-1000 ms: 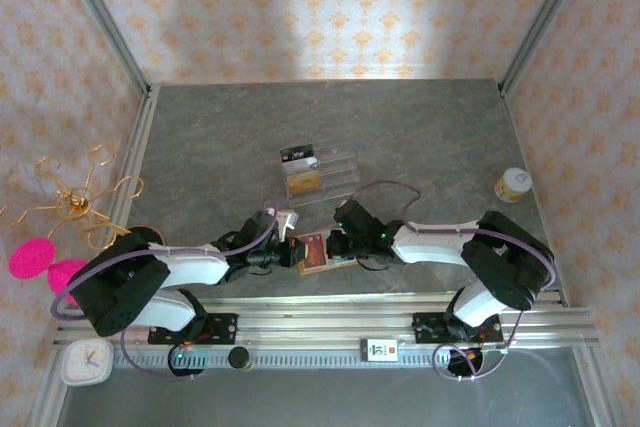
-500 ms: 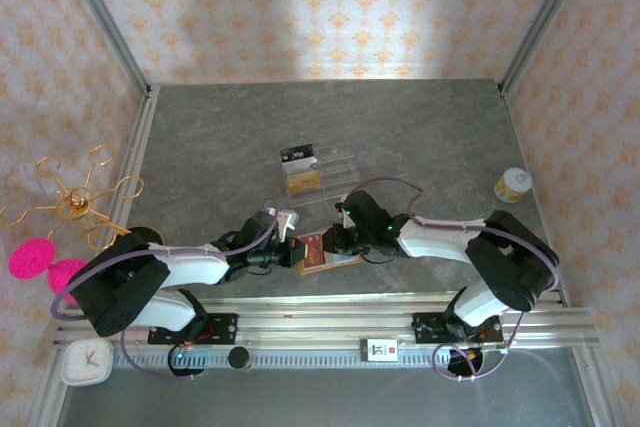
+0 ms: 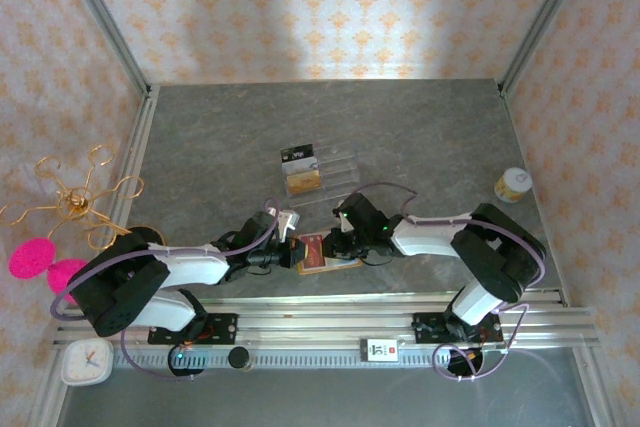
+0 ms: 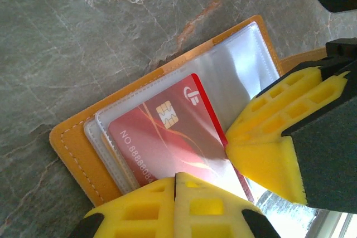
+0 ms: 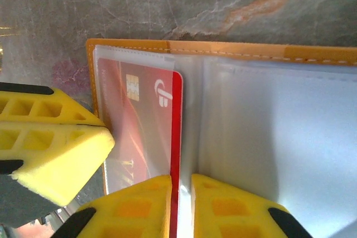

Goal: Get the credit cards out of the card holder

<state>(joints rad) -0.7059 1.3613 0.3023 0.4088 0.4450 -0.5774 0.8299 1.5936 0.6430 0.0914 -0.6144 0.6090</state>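
Note:
The card holder (image 3: 332, 265) lies open and flat near the table's front edge, orange leather (image 4: 72, 149) round clear sleeves (image 5: 268, 126). A red credit card (image 4: 167, 137) with a chip sits in the left sleeve, its red long edge (image 5: 177, 115) bare toward the fold. My left gripper (image 4: 175, 185) is shut with nothing between its fingertips, and rests on the card's near end. My right gripper (image 5: 181, 193) comes from the other side. Its jaws stand a narrow gap apart, straddling the bare red edge, which lies against one fingertip. In the overhead view the left gripper (image 3: 296, 252) and right gripper (image 3: 337, 245) meet over the holder.
A clear acrylic stand (image 3: 320, 173) holding cards stands behind the holder. A white jar (image 3: 512, 185) sits at the right edge. A gold wire stand (image 3: 80, 197), pink discs (image 3: 35, 259) and a small clock (image 3: 85, 362) are off the table's left side.
The right arm has drawn in a little toward the holder and its jaws have parted slightly. The left arm and the card holder have stayed put.

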